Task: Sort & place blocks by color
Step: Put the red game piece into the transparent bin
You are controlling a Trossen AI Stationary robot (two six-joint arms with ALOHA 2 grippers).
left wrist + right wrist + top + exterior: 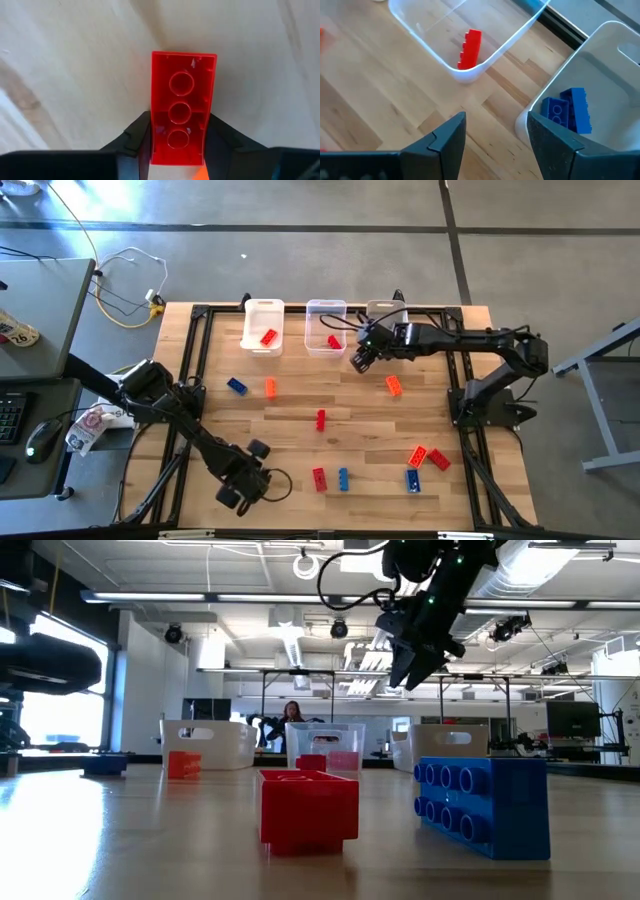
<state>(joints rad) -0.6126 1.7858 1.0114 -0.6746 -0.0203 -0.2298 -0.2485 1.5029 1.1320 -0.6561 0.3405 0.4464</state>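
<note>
Red plastic brick [183, 115] is what the left gripper [177, 145] has right now: the wrist view shows its two dark fingers [136, 136] pressed against the brick's long sides, hollow underside with three round tubes facing the camera. So it's clamped shut on that brick, down at the near-left part of the bench [300, 442] in the high view [240, 485].

Handling-wise, my guess is these things are super light and totally rigid, so no squish to worry about. The smooth side walls are probably a bit slippery, which is why pinching across the narrow width on the flat long faces looks like the right call. Grabbing by the ends or the studs would be sketchier.

The rest of the blocks are scattered around: an orange one [394, 385], a blue one [236, 386], another red one [320, 419] mid-bench, plus a few more near the front edge. One red brick [470, 48] already sits in the middle bin [470, 72], and blue bricks [567, 109] are in the bin on the right [600, 65].

The right gripper [496, 132] hangs above the bench between those two bins, fingers parted, nothing between them. It's on the move.
</note>
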